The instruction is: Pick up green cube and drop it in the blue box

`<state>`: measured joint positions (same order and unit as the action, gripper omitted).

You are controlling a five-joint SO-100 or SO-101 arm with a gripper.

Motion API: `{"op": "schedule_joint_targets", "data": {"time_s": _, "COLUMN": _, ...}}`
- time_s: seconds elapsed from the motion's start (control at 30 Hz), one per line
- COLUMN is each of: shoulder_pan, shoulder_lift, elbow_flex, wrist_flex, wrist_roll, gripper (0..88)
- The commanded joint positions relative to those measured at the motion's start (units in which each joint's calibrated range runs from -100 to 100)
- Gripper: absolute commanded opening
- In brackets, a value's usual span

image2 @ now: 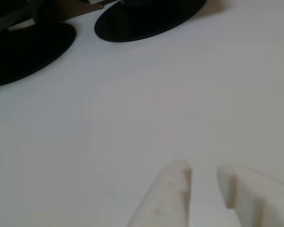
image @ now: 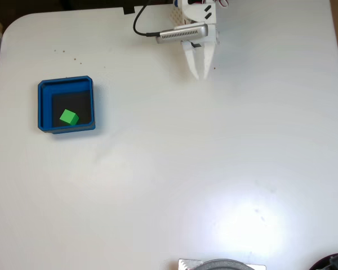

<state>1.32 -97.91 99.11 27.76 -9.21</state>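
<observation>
A white tabletop [image: 214, 169] with rounded corners carries everything in the fixed view. Two round black discs [image2: 146, 16] sit at its far edge in the other view, blurred. The blue box [image: 44, 107], square with thick walls and a dark floor, stands near the tabletop's left edge, nearer the top edge than the bottom in the fixed view. The white arm reaches in from the top edge in the fixed view, well apart from the box, with a black cable [image: 139, 22] looping beside it. Its gripper [image: 199, 72] points down toward the table's middle, holding nothing; the other view shows a narrow gap between the pale fingertips [image2: 177, 182], so the jaws stand slightly apart. The green cube [image: 69, 117] lies inside the box, on the dark floor, toward its lower edge.
</observation>
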Motion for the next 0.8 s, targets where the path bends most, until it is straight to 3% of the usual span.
{"op": "schedule_joint_targets", "data": {"time_s": 0.0, "shoulder_pan": -4.3, "shoulder_lift": -1.2, "elbow_flex": 0.4, "wrist_flex": -1.0, "wrist_roll": 0.2, "gripper": 1.2}}
{"op": "schedule_joint_targets", "data": {"time_s": 0.43, "shoulder_pan": -9.3, "shoulder_lift": -1.0, "elbow_flex": 0.2, "wrist_flex": -1.1, "wrist_roll": 0.5, "gripper": 1.2}}
{"op": "schedule_joint_targets", "data": {"time_s": 0.77, "shoulder_pan": -9.1, "shoulder_lift": -1.0, "elbow_flex": 0.4, "wrist_flex": -0.9, "wrist_roll": 4.8, "gripper": 1.2}}
